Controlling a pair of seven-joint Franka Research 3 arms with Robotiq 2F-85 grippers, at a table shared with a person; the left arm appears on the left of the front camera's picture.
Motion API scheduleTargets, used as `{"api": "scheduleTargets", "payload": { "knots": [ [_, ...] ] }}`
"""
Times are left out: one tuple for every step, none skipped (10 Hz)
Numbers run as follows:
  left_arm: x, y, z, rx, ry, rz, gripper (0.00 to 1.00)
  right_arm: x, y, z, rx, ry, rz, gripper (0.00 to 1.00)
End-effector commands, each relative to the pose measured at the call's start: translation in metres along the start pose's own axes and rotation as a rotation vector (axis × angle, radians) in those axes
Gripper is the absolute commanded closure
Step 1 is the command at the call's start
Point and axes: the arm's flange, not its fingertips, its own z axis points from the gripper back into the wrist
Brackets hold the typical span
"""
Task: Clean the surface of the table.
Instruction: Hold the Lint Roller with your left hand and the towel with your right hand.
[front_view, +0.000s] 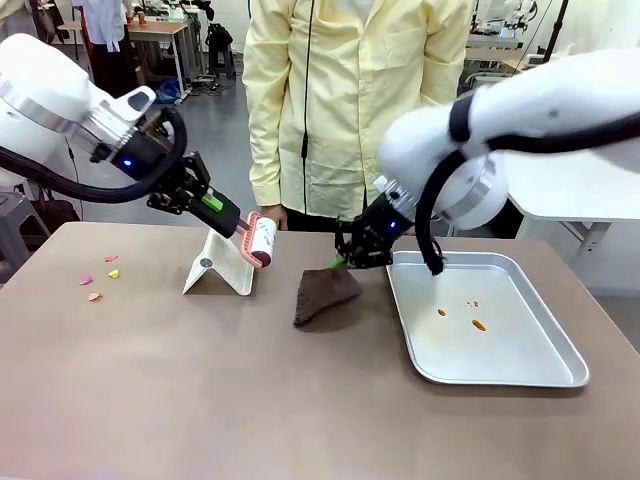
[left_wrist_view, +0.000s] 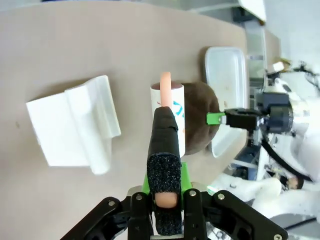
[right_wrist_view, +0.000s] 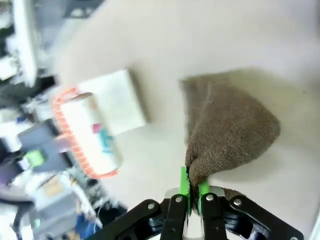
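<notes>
The brownish table (front_view: 150, 390) carries a few small coloured scraps (front_view: 100, 281) near its left side. My left gripper (front_view: 213, 204) (left_wrist_view: 165, 189) is shut on the handle of a lint roller (front_view: 259, 241) (left_wrist_view: 168, 116) (right_wrist_view: 90, 134), which hangs just above a white stand (front_view: 221, 266) (left_wrist_view: 75, 124) (right_wrist_view: 114, 102). My right gripper (front_view: 346, 259) (right_wrist_view: 192, 189) is shut on a corner of a brown cloth (front_view: 326, 293) (right_wrist_view: 231, 126) (left_wrist_view: 200, 117). That corner is lifted while the rest of the cloth hangs from it beside the tray.
A shiny metal tray (front_view: 520, 368) (left_wrist_view: 227, 65) with a few orange crumbs sits at the right. A person in a yellow coat (front_view: 350, 100) stands at the far edge, a hand just behind the roller. The near half of the table is bare.
</notes>
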Motion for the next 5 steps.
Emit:
{"api": "scheduleTargets", "payload": {
  "knots": [
    [-0.022, 0.022, 0.041, -0.16, 0.068, -0.101, 1.0, -0.027, -0.087, 0.054, 0.357, 0.226, 0.068, 1.0],
    [-0.035, 0.034, 0.064, -0.227, 0.096, -0.141, 1.0, -0.037, -0.099, 0.071, 0.382, 0.213, 0.055, 1.0],
    [-0.045, 0.053, 0.086, -0.293, 0.098, -0.125, 1.0, -0.05, -0.11, 0.09, 0.396, 0.193, 0.016, 1.0],
    [-0.055, 0.072, 0.102, -0.348, 0.085, -0.099, 1.0, -0.063, -0.121, 0.109, 0.427, 0.171, 0.021, 1.0],
    [-0.072, 0.096, 0.121, -0.416, 0.071, -0.101, 1.0, -0.077, -0.141, 0.135, 0.51, 0.134, 0.049, 1.0]
  ]
}}
